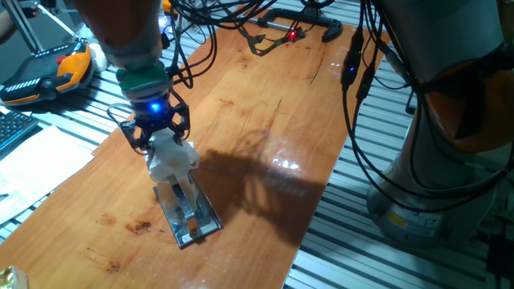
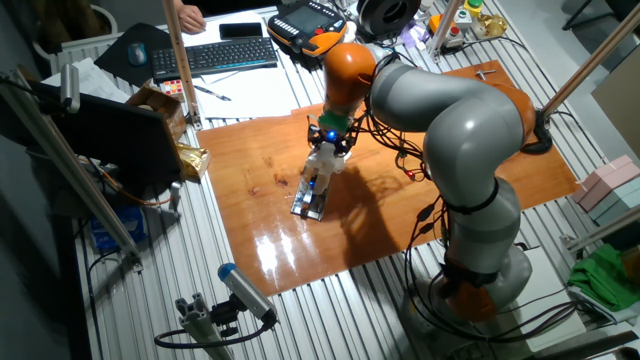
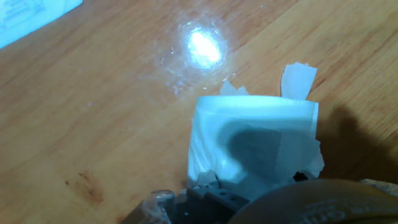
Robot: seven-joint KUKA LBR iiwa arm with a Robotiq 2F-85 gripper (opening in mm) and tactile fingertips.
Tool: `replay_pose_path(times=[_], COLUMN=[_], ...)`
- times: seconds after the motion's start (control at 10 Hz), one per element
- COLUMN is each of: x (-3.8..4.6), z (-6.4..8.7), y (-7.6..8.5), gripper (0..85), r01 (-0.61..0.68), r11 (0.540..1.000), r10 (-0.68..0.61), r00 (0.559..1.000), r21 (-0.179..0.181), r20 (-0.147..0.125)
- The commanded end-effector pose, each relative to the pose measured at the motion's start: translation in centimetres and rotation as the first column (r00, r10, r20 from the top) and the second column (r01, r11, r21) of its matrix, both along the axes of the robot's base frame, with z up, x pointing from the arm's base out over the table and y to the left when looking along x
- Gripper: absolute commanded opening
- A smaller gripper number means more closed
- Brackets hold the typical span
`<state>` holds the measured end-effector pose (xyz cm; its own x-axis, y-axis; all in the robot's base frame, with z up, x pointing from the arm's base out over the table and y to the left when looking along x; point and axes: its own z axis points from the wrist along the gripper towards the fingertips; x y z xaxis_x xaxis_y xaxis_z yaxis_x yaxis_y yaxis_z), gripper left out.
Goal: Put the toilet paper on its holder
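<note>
My claw (image 1: 163, 144) is closed on the toilet paper (image 1: 172, 159), fingers pinching the roll from either side and holding it just under me. In the hand view the roll (image 3: 255, 146) fills the middle, with a torn flap sticking out past its far edge. Directly below the roll lies the holder (image 1: 190, 213), a shiny metal plate flat on the wooden table (image 1: 265, 120); the roll sits at the plate's far end, over its raised bar, though I cannot tell whether they touch. Farther off, beyond the table's edge behind me, lie a keyboard (image 2: 215, 56) and an orange-and-black handset (image 1: 48, 72).
</note>
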<state>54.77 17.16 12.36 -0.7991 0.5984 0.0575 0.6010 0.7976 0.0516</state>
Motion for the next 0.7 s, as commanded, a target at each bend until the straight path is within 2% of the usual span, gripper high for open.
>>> replay_pose_path(times=[0.0, 0.3, 0.6], x=[-0.01, -0.27, -1.18], z=[0.0, -0.3, -0.6], y=[0.1, 0.4, 0.9], gripper=[15.0, 15.0, 15.7], r01=[0.009, 0.015, 0.009], r11=[1.0, 1.0, 1.0], r10=[-0.009, -0.016, -0.009], r00=[1.0, 1.0, 1.0], r21=[0.008, 0.015, 0.021], r20=[0.01, 0.017, 0.01])
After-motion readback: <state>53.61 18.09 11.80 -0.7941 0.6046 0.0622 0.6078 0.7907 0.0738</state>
